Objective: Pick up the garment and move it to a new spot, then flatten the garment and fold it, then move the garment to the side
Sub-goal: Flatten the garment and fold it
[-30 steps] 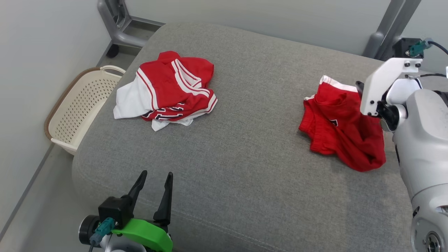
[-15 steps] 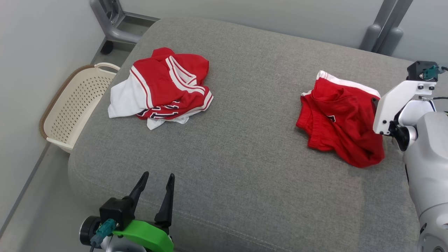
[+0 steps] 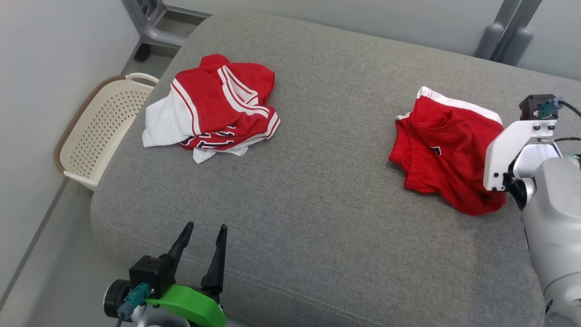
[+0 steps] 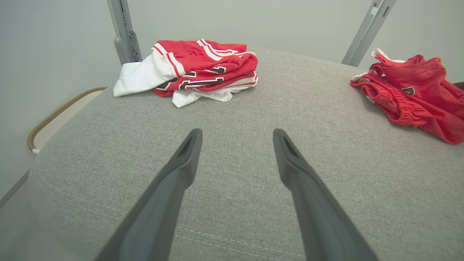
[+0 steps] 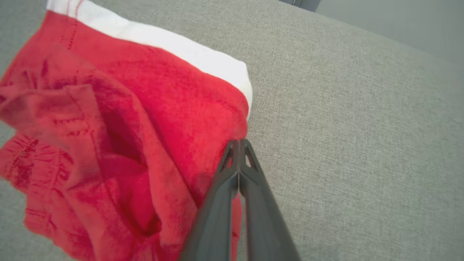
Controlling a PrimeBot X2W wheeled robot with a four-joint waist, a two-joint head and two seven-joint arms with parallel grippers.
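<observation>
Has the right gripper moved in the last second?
Yes. Against the red shorts, the right gripper has drawn back toward the robot, along their right edge.

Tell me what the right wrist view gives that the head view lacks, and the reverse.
The right wrist view adds the right gripper with its fingers pressed together at the edge of the red shorts, below the white band; whether cloth is caught is unclear. The head view adds the red-and-white jersey heap, the cream basket beside the grey cushion, and the left gripper, open near the front edge. Both share the red shorts, crumpled on the grey cushion.
</observation>
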